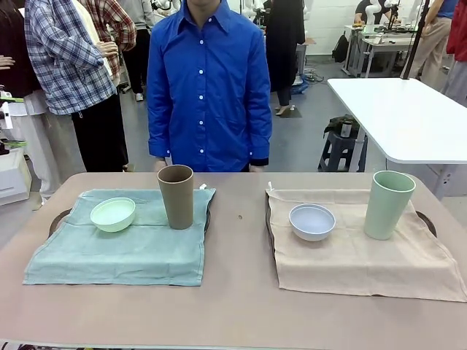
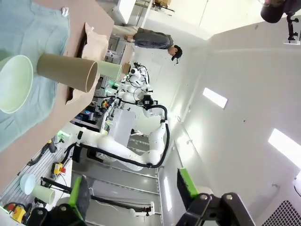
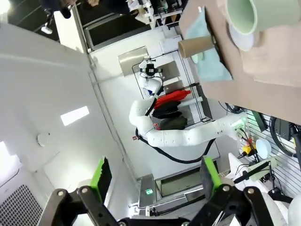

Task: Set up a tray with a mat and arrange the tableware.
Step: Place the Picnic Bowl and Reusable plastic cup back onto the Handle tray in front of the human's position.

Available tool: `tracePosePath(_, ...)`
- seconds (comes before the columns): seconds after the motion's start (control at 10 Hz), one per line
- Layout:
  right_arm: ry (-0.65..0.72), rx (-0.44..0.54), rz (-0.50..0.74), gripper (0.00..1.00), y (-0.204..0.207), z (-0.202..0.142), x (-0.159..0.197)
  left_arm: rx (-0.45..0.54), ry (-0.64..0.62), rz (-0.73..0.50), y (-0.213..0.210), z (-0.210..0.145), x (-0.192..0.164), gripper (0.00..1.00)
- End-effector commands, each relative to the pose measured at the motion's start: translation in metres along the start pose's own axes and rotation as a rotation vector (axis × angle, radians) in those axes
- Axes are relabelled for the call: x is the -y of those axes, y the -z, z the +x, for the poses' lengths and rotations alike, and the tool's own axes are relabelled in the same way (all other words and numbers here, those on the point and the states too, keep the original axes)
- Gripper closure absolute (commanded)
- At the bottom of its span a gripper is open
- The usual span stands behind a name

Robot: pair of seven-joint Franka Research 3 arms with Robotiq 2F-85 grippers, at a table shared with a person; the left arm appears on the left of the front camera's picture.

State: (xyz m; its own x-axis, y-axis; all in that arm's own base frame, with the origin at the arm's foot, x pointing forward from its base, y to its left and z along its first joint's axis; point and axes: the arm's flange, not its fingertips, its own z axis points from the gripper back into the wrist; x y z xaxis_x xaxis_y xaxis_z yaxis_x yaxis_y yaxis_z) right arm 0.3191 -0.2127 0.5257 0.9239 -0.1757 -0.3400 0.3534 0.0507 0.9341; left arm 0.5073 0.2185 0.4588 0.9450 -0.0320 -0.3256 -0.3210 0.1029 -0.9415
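brown table (image 1: 233,306), contents: teal mat (image 1: 109,248) at its left with mint green bowl (image 1: 113,214) and upright tan-brown cup (image 1: 176,196); beige mat (image 1: 357,255) at its right with white bowl (image 1: 312,222) and upright pale green cup (image 1: 389,205). left gripper (image 2: 134,193), right gripper (image 3: 155,176): jaws wide apart, holding nothing.

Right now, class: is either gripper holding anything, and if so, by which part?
Nothing is held. The left gripper and right gripper both stand open with only air between their green pads.

A person in a blue shirt (image 1: 209,87) stands behind the brown table (image 1: 233,306).
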Motion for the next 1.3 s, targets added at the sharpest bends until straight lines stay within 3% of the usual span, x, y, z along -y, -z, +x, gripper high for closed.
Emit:
tracePosePath(0.0,0.036,0.011,-0.018,0.0,0.0016,0.0002,0.0072,0.026,0.001,0.026,0.0056,0.001,0.0079,0.0)
tracePosePath(1.2,0.016,0.002,-0.007,0.0,-0.0009,0.0014,0.0052,0.014,0.008,0.012,0.0027,0.0028,0.0036,0.0)
